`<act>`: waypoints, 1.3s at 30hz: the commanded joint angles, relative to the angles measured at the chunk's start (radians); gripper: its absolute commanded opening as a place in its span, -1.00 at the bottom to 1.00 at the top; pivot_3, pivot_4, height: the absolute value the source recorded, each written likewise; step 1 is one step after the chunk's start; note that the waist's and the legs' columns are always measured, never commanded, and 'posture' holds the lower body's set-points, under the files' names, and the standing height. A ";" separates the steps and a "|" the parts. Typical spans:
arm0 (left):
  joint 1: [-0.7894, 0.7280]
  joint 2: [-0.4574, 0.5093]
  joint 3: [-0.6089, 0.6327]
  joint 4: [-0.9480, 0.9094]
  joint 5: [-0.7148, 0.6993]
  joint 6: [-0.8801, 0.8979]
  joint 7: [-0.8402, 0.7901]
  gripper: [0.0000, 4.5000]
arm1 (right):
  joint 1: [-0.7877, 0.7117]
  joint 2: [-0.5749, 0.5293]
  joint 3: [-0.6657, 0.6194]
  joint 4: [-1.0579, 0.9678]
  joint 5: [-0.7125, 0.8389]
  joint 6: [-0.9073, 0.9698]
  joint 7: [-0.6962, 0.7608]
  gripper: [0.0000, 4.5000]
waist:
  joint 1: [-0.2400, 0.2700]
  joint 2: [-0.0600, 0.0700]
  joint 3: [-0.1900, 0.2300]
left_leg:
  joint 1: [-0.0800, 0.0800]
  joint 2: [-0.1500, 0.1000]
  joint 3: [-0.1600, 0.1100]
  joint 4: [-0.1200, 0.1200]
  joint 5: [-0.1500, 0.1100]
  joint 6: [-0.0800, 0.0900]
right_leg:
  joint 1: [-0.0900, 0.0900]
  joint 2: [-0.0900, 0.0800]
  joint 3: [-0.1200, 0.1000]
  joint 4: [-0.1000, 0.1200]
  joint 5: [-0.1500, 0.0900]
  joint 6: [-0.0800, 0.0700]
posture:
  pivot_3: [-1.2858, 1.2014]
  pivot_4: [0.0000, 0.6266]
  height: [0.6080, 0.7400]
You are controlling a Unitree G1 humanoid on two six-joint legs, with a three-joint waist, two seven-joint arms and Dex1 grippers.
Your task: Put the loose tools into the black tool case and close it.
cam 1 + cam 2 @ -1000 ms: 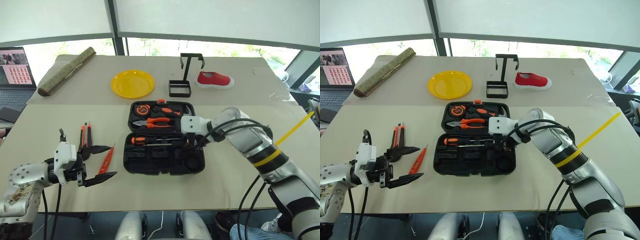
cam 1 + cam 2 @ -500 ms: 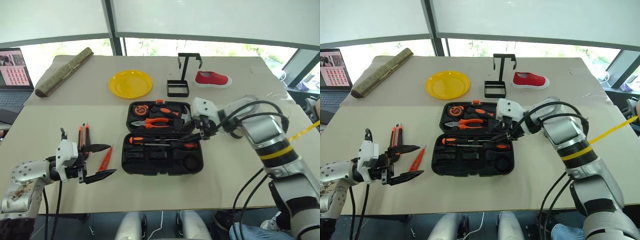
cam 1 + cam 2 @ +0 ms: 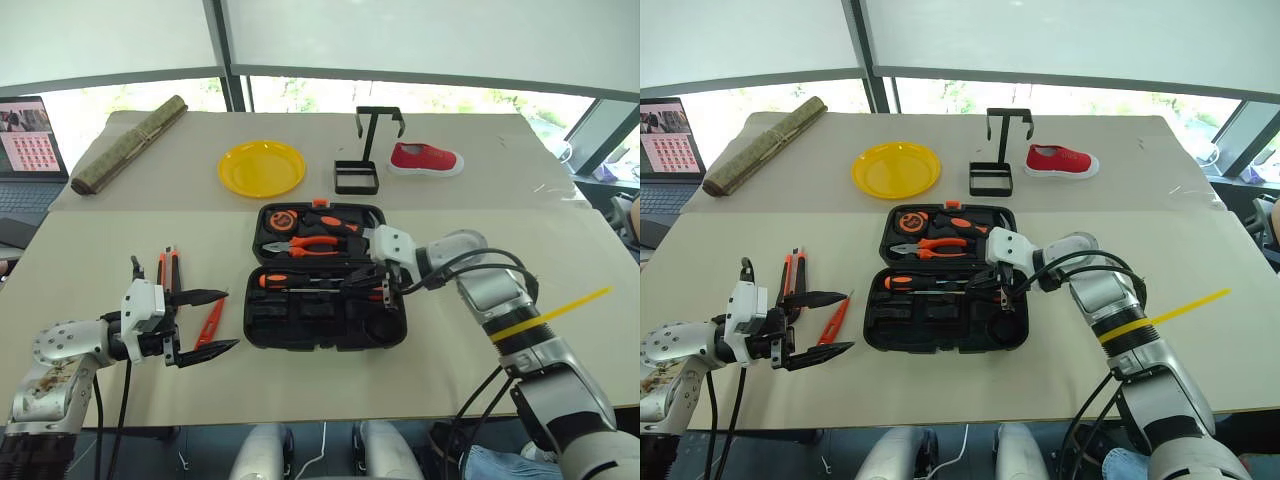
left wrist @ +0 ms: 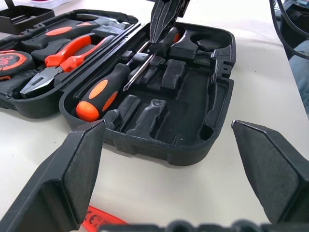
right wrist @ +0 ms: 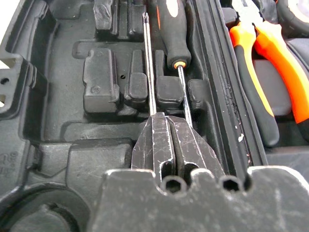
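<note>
The black tool case (image 3: 262, 320) lies open in the middle of the table. Two black-and-orange screwdrivers lie in its near half, one with its handle (image 4: 99, 92) to the left, the other (image 5: 146, 58) under my right gripper (image 3: 372, 286). That gripper is shut with nothing between its fingers (image 5: 166, 133), tips down on the second screwdriver's shaft. My left gripper (image 3: 208, 322) stands wide open left of the case, above the slim orange tester screwdriver (image 3: 835, 318). The orange-and-black utility knife (image 3: 168, 272) lies just beyond it.
Orange-handled pliers (image 3: 315, 243) and a tape measure (image 3: 285, 217) sit in the case's far half. Behind the case are a yellow plate (image 3: 262, 167), a black wire stand (image 3: 368, 155) and a red shoe (image 3: 427, 159). A bamboo roll (image 3: 130, 142) and a laptop (image 3: 30, 140) are far left.
My right gripper rose off the case's near half, closed its fingers and came back down onto the right-hand screwdriver. The left arm kept still.
</note>
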 commanded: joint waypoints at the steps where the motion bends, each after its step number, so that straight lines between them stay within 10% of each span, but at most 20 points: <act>1: -0.004 0.007 0.008 -0.032 0.000 -0.007 0.013 1.00 | 0.033 0.013 0.053 0.000 -0.042 -0.009 0.011 -0.97 | 0.000 0.000 0.000 | 0.000 0.000 0.000 0.000 0.000 0.000 | 0.000 0.000 0.000 0.000 0.000 0.000 | 0.03 -0.52 1.00; 10: 0.055 -0.004 0.077 -0.070 -0.031 0.005 0.086 1.00 | 0.064 0.069 -0.102 -0.112 0.102 0.031 -0.050 -0.97 | -0.007 0.000 0.000 | 0.001 0.001 0.000 -0.001 0.000 0.000 | 0.000 0.001 0.000 0.001 0.000 -0.001 | 0.03 -0.52 1.00; 24: 0.444 -0.094 0.519 -0.028 -0.033 0.109 0.384 1.00 | 0.620 0.006 -0.602 -0.490 0.487 -0.130 -0.047 0.98 | 0.005 0.000 0.000 | 0.000 0.000 -0.001 -0.002 -0.001 0.000 | 0.000 -0.004 -0.001 -0.002 0.000 -0.001 | 0.03 -0.52 1.00; 39: 0.438 -0.092 0.562 -0.223 -0.200 0.510 0.639 1.00 | 0.783 0.058 -0.660 -0.454 0.515 -0.356 -0.066 0.98 | 0.003 -0.002 -0.001 | 0.005 0.001 0.001 -0.002 0.000 -0.001 | 0.002 -0.003 0.001 -0.001 -0.001 -0.001 | 0.03 -0.52 1.00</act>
